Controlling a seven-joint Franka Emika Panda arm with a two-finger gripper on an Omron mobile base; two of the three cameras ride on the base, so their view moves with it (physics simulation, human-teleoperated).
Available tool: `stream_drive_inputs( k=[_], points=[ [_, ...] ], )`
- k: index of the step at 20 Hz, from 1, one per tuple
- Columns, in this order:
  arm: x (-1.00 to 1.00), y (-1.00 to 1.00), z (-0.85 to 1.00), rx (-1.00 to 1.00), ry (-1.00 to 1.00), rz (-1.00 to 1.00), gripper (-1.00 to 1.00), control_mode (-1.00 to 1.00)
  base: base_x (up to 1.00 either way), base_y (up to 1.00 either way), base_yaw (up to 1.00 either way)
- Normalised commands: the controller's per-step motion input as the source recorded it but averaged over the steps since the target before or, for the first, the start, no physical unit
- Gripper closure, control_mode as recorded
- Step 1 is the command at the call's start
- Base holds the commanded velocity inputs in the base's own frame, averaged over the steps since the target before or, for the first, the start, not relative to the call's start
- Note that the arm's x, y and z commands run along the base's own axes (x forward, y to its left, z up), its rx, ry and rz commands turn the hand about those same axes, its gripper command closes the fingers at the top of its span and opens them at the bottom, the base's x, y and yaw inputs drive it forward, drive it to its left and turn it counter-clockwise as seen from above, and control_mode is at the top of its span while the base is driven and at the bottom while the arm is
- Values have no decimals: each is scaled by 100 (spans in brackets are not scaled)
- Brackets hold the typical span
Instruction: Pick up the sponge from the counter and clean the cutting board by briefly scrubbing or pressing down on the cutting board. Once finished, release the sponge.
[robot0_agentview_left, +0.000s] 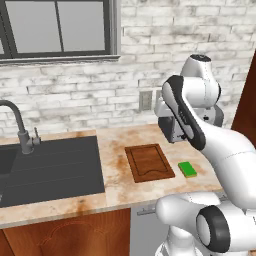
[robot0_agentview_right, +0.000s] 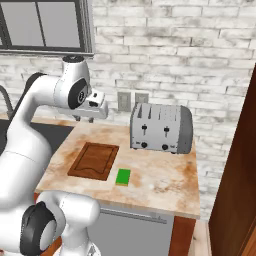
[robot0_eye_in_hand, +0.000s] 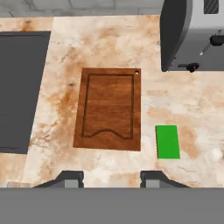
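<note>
Here, the gripper (robot0_eye_in_hand: 111, 178) is hovering high over the counter (robot0_eye_in_hand: 100, 39), jaws spread and holding nothing.
The sponge (robot0_eye_in_hand: 167, 141) is lying flat just beside the cutting board (robot0_eye_in_hand: 109, 108), near the toaster (robot0_eye_in_hand: 192, 35).

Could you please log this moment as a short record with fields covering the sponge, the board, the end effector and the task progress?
sponge: green block lying flat on the counter, beside the board and apart from it
cutting board: dark wood, nothing on it, between sink and sponge
toaster: grey, behind the sponge by the wall
end effector: open, raised above the counter, holding nothing
progress: sponge not yet picked up
</note>
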Motion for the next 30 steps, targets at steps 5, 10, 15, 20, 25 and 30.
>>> stream_drive_inputs(
  k=[5,10,15,20,25,30],
  points=[
    [-46,-5,-26,2,-2,-1,-100,-100,0,0,0],
    [-62,-38,-74,0,-2,-5,-100,-100,0,0,0],
    [-11,-56,-67,0,10,-3,-100,-100,0,0,0],
    [8,-47,-50,0,17,-1,-100,-100,0,0,0],
    [6,-39,-45,0,13,0,-100,-100,0,0,0],
    [5,-18,-30,0,8,0,-100,-100,0,0,0]
  ],
)
